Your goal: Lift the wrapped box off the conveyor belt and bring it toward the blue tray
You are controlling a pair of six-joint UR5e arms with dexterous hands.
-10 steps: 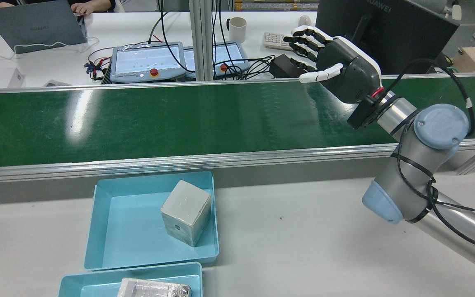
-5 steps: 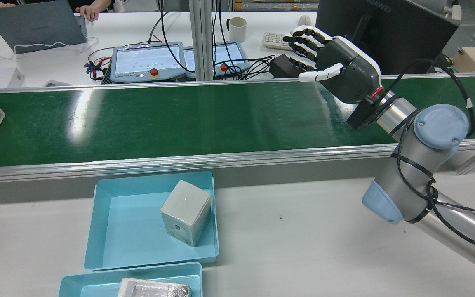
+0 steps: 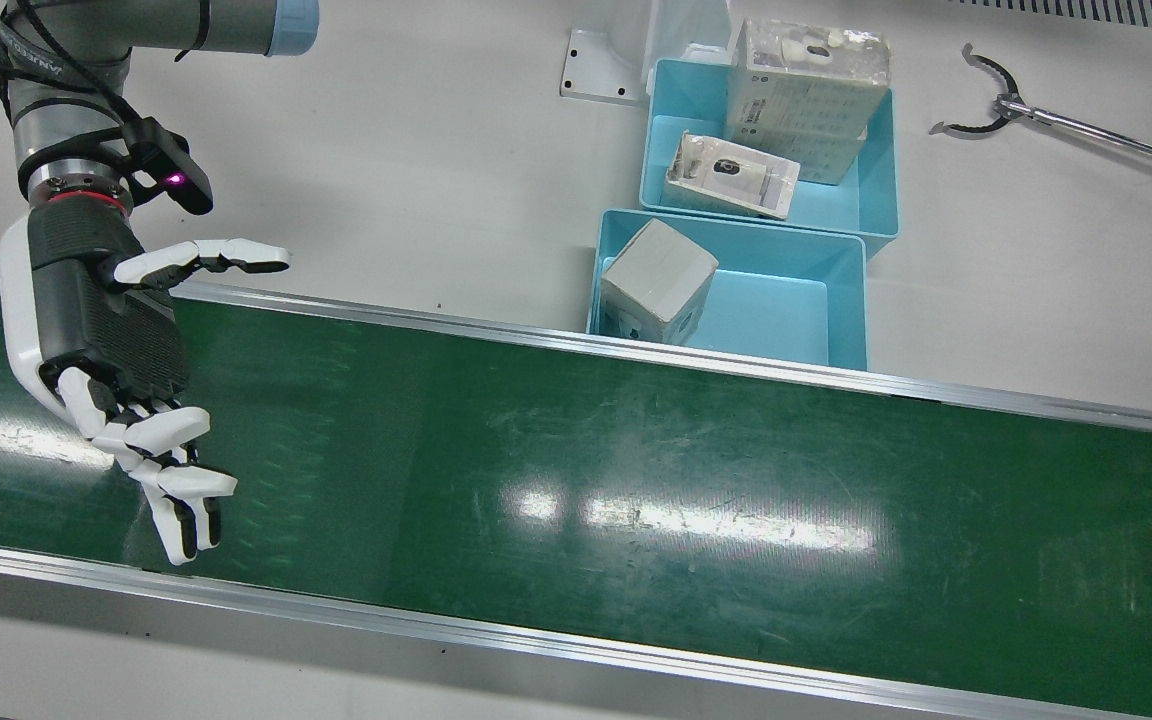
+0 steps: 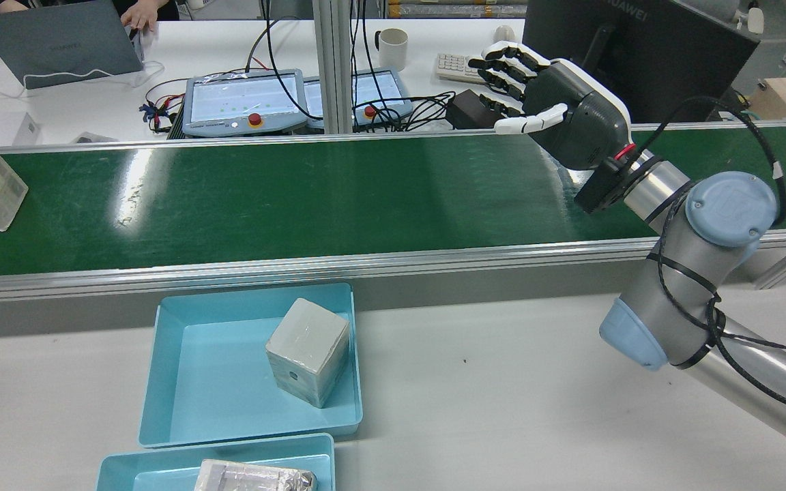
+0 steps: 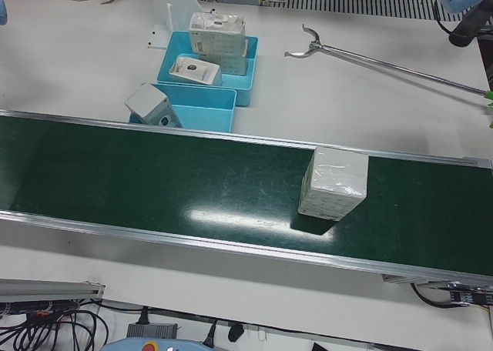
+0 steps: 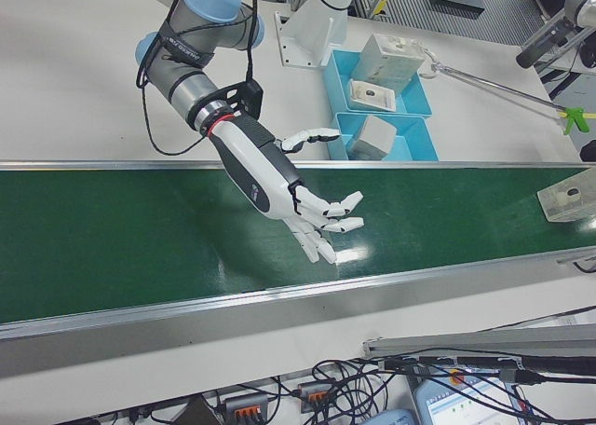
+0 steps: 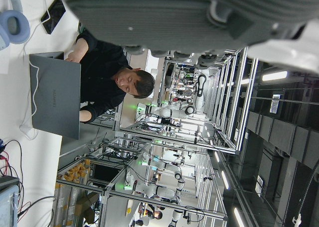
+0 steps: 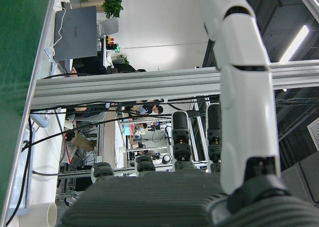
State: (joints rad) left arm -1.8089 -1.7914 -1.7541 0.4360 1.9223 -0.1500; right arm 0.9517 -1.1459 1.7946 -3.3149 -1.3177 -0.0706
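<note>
**Open hand waits over the belt, box far off**

The right hand's (image 3: 106, 330) fingers (image 3: 181, 500) are spread wide, holding nothing, above the green conveyor belt (image 3: 576, 470). The wrapped box (image 5: 333, 183) sits on the belt, well apart. The blue tray (image 4: 181, 382) rests on the white surface (image 4: 502, 395) beside it.

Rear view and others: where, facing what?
Rear view: behind robot, facing forward; right robot hand above conveyor belt.
Front view: overhead; that robot hand, blue tray.
Left-front view: operators' side; wrapped box, no robot hand.
Right-front view: operators' side; right arm.
Left hand view: sideways, lab; left robot hand.
Right hand view: likewise; own fingers.
Shared: box, rear and left-front.
</note>
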